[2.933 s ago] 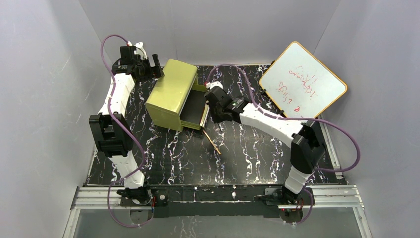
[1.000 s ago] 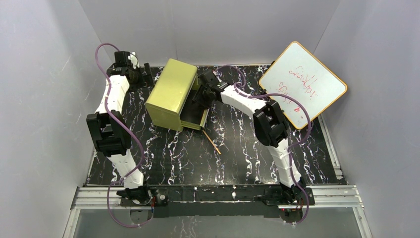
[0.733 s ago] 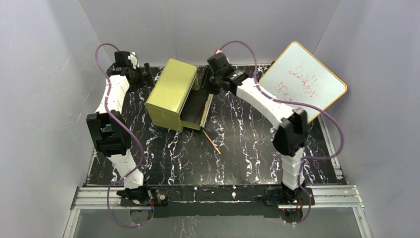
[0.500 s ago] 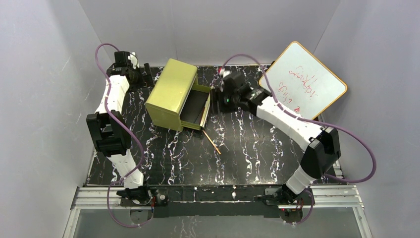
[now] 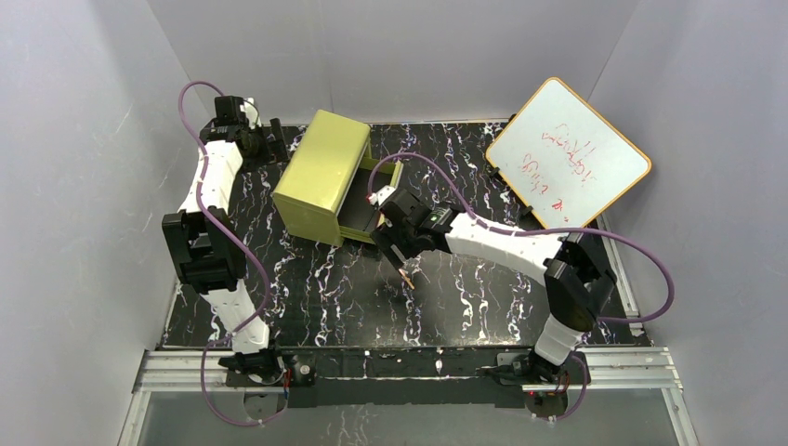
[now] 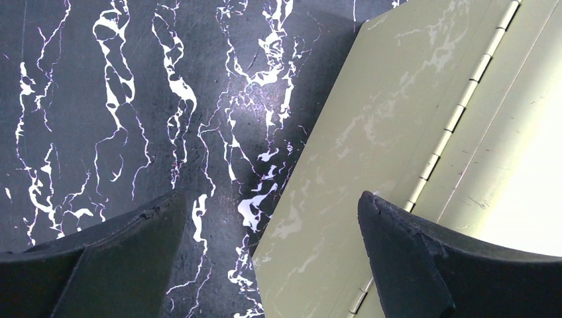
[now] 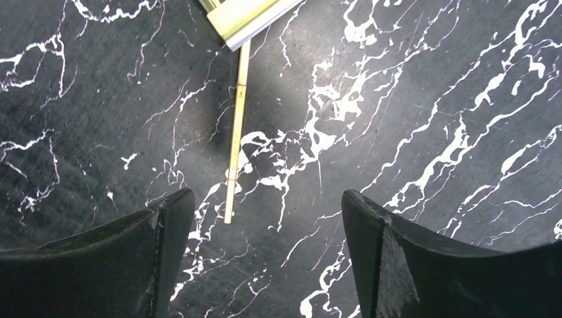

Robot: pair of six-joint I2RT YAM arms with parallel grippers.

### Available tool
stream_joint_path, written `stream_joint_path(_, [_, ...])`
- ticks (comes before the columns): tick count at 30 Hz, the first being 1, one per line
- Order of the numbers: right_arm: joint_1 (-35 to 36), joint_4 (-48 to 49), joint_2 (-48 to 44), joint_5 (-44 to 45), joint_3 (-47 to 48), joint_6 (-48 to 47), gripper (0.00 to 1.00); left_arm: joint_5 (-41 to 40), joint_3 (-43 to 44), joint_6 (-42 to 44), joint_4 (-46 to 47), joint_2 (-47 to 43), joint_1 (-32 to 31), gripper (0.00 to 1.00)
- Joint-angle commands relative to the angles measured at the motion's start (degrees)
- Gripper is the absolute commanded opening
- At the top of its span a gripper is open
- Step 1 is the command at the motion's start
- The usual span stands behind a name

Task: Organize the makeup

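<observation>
Of the makeup only a thin gold pencil point(image 7: 235, 132) shows; it lies on the black marbled table, one end under the corner of the drawer point(image 7: 245, 16). My right gripper point(image 7: 265, 199) hovers open above the table, with the pencil's near tip close inside its left finger and nothing gripped. From above, the right gripper point(image 5: 390, 249) covers most of the pencil point(image 5: 406, 276), in front of the olive-green box point(image 5: 321, 172) with its open drawer point(image 5: 361, 206). My left gripper point(image 6: 270, 199) stands open over the box's hinged side point(image 6: 371, 132), holding nothing. What lies in the drawer is hidden.
An orange-framed whiteboard point(image 5: 569, 153) with red writing leans at the back right. The box stands at the back centre-left, and my left gripper point(image 5: 274, 137) sits just to its left, near the back. Grey walls close in the table on three sides.
The right arm swung from the back of the drawer out and forward, coming down over the gold pencil with its jaws opening wider. The box and pencil stayed put.
</observation>
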Motion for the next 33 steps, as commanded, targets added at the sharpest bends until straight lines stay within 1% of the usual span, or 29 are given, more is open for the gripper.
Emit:
stream_joint_path(1, [0.77,4.51,1.34,4.71,0.64,-2.43,0.84,0.79,-0.31,0.38,-1.41,-1.18,0.24,0.99])
stream_joint_path(3, [0.93,6.32,2.98,4.39,0.12,-2.23,0.80,0.63,-0.28,0.47,-1.41,-1.25,0.25,0.99])
stream_joint_path(5, [1.02,7.65,4.67,3.32,-0.26,-1.66,0.70,0.60,-0.33,0.60,-1.45,-1.19,0.24,0.99])
stream_joint_path(6, [1.10,8.14,5.51,2.76,-0.31,-1.25,0.66,0.46,-0.33,0.64,-1.42,-1.26,0.24,0.99])
stream_joint_path(10, [1.42,9.68,7.96,0.30,-0.67,-0.43,0.67,0.39,-0.33,0.65,-1.40,-1.22,0.24,1.00])
stream_joint_path(13, [1.95,10.28,9.18,0.31,-1.41,-0.17,0.66,0.17,-0.33,0.72,-1.50,-1.23,0.24,0.99])
stream_joint_path(14, [1.92,10.54,9.36,0.34,-1.83,-0.05,0.64,0.18,-0.31,0.73,-1.55,-1.20,0.29,0.99])
stream_joint_path(16, [2.01,11.19,9.72,-0.30,-2.68,0.17,0.58,0.16,-0.21,0.73,-1.53,-1.20,0.24,0.99])
stream_joint_path(19, [2.18,10.90,11.06,-0.89,-3.08,0.68,0.54,-0.08,-0.24,0.82,-1.55,-1.13,0.29,0.99])
stream_joint_path(21, [2.30,10.94,11.68,-0.78,-3.29,0.81,0.49,-0.16,-0.24,0.82,-1.65,-1.09,0.24,0.99])
stream_joint_path(26, [2.84,11.00,13.17,-0.64,-3.53,1.11,0.47,-0.16,-0.22,0.91,-1.66,-1.18,0.33,0.99])
stream_joint_path(27, [3.03,11.10,13.41,-0.38,-3.65,1.15,0.45,-0.22,-0.20,0.91,-1.65,-1.18,0.41,0.99])
stream_joint_path(29, [3.41,10.96,13.89,0.06,-3.83,1.24,0.35,-0.22,-0.31,0.91,-1.67,-1.28,0.42,0.99])
stream_joint_path(31, [3.80,10.34,14.79,0.63,-3.71,1.30,0.23,-0.23,-0.29,0.91,-1.62,-1.30,0.42,0.99])
stream_joint_path(32, [3.96,9.85,15.29,1.12,-3.48,1.27,0.13,-0.16,-0.33,0.91,-1.64,-1.35,0.53,0.99])
stream_joint_path(33, [4.21,9.13,15.75,1.76,-3.22,1.34,0.01,-0.19,-0.33,0.91,-1.65,-1.31,0.53,0.99])
